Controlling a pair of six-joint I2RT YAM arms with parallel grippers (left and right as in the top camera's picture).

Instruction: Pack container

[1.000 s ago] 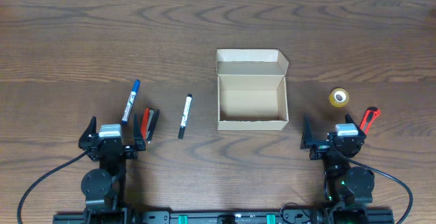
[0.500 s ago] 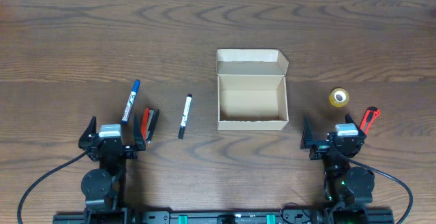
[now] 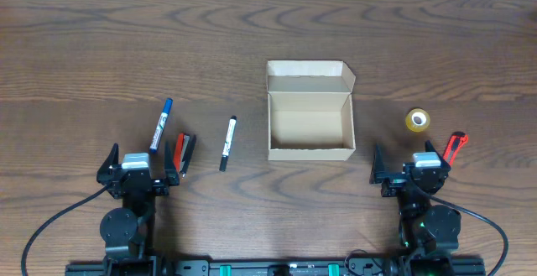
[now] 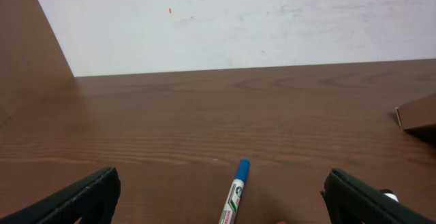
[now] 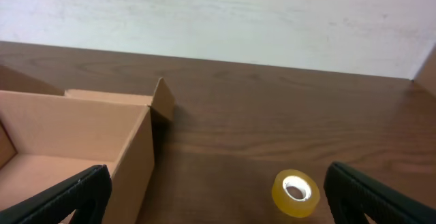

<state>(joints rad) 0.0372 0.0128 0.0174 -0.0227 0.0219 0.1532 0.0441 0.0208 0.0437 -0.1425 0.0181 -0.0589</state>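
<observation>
The tan cardboard container [image 3: 309, 125] stands open and empty at the table's middle, its flap lid [image 3: 307, 76] folded back; its right wall shows in the right wrist view [image 5: 129, 163]. Left of it lie a black marker [image 3: 227, 143], a red-and-black stapler [image 3: 181, 153] and a blue marker [image 3: 160, 125], which also shows in the left wrist view [image 4: 235, 191]. A yellow tape roll [image 3: 417, 120] [image 5: 296, 192] and a red box cutter [image 3: 455, 145] lie to the right. My left gripper [image 3: 138, 169] [image 4: 218, 214] and right gripper [image 3: 409, 169] [image 5: 218, 214] rest open and empty near the front edge.
A white wall runs behind the table's far edge [image 4: 272, 20]. Bare wood lies between the container and the right gripper and across the far half of the table [image 3: 168, 33].
</observation>
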